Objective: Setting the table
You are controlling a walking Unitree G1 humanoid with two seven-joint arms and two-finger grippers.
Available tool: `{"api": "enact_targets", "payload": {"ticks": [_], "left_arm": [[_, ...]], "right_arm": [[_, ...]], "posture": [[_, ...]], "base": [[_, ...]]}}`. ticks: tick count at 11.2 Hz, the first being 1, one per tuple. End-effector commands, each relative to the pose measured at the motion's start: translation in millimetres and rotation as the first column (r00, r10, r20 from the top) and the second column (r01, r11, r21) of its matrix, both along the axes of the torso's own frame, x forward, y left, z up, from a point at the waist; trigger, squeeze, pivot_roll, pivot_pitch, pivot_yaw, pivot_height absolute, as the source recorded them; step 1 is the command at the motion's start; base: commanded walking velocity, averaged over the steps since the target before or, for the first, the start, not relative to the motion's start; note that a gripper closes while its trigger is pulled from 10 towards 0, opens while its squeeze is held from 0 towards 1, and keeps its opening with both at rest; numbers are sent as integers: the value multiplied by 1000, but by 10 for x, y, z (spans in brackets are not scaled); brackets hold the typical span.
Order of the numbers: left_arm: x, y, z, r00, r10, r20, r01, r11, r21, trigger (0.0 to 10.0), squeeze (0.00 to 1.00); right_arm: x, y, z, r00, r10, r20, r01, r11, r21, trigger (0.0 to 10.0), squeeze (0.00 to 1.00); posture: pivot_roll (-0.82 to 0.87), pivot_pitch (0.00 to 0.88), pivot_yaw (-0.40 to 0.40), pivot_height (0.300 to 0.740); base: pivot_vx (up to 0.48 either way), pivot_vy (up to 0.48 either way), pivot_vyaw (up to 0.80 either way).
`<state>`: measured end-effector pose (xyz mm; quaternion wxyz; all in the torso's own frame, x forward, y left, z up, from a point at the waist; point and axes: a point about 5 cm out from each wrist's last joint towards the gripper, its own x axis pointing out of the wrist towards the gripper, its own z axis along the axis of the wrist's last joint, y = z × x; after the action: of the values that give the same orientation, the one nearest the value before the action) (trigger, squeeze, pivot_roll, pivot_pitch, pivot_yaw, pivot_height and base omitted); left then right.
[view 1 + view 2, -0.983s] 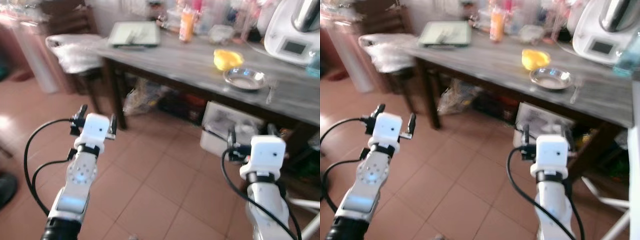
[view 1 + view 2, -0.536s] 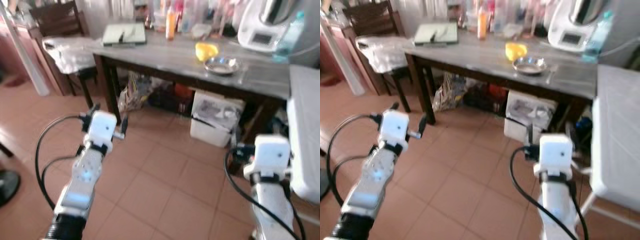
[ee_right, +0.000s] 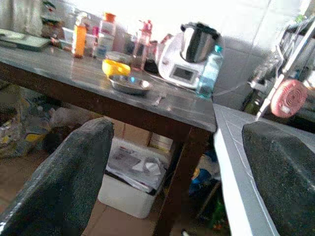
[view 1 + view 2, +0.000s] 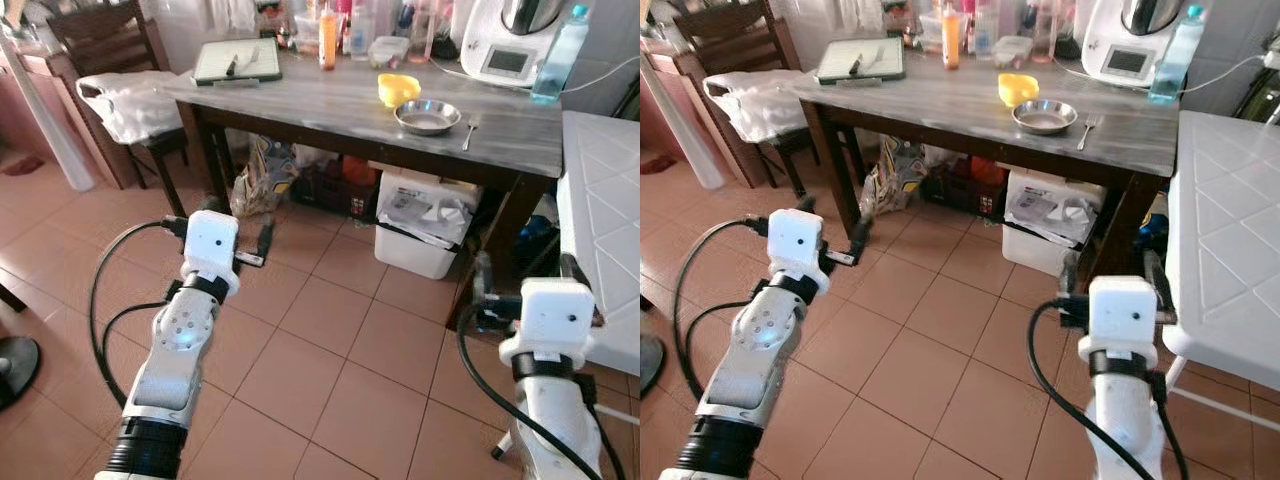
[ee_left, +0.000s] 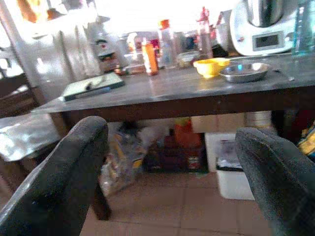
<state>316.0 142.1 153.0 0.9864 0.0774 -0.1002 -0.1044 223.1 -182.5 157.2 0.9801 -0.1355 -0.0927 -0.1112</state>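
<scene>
- A grey-topped bench (image 4: 350, 105) is seen in the upper half of the frame, over a red tiled floor (image 4: 330, 370).
- A metal bowl (image 4: 427, 117) stands on the bench and appears empty; a yellow bowl (image 4: 398, 88) sits just beside it, contents not discernible.
- A fork (image 4: 469, 127) lies near the metal bowl, towards the right.
- A green tray (image 4: 238, 61) holding a dark utensil is placed at the bench's left end.
- A white bin (image 4: 420, 235) with a plastic liner is seen under the bench.
- The left end effector (image 4: 222, 222) is held wide open, lower left, well apart from the bowls.
- The right end effector (image 4: 527, 280) is held wide open, lower right, below the bench edge.
</scene>
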Motion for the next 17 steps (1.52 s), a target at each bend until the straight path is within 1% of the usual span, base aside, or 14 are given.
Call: {"api": "enact_targets", "payload": {"ticks": [1, 4, 6, 9, 12, 14, 17], "left_arm": [[29, -55, 56, 1000, -25, 10, 25, 1000, -6, 10000, 0], [53, -171, 72, 997, -71, 10, 72, 997, -24, 10000, 0], [64, -243, 94, 995, -94, 20, 95, 995, -28, 10000, 0], [80, -232, 105, 995, -96, 24, 97, 995, -24, 10000, 0], [81, -236, 112, 995, -101, 26, 101, 995, -18, 10000, 0], [90, -231, 120, 995, -100, 27, 101, 995, -16, 10000, 0], [95, -249, 114, 994, -104, 23, 105, 994, -14, 10000, 0]], "right_arm": [[-27, -31, 34, 1000, -13, 8, 13, 1000, -4, 10000, 0], [1, -20, 65, 1000, -5, 9, 5, 1000, -15, 10000, 0], [51, -46, 136, 1000, -3, 30, 4, 1000, -21, 10000, 0], [29, -51, 119, 1000, -9, 22, 9, 1000, -25, 10000, 0], [41, -48, 119, 1000, -12, 22, 12, 1000, -17, 10000, 0], [52, -22, 124, 1000, -4, 31, 4, 1000, -14, 10000, 0], [48, -24, 122, 999, -9, 32, 10, 1000, -16, 10000, 0]], "posture": [[86, 59, 22, 740], [80, 51, 14, 740], [75, 48, 17, 740], [72, 56, 22, 740], [79, 61, 29, 740], [81, 62, 32, 740], [77, 64, 41, 740]], "base": [[0, 0, -800], [0, 0, -788], [0, 0, -788], [0, 0, -788], [0, 0, -783], [0, 0, -234], [0, -298, 0]]}}
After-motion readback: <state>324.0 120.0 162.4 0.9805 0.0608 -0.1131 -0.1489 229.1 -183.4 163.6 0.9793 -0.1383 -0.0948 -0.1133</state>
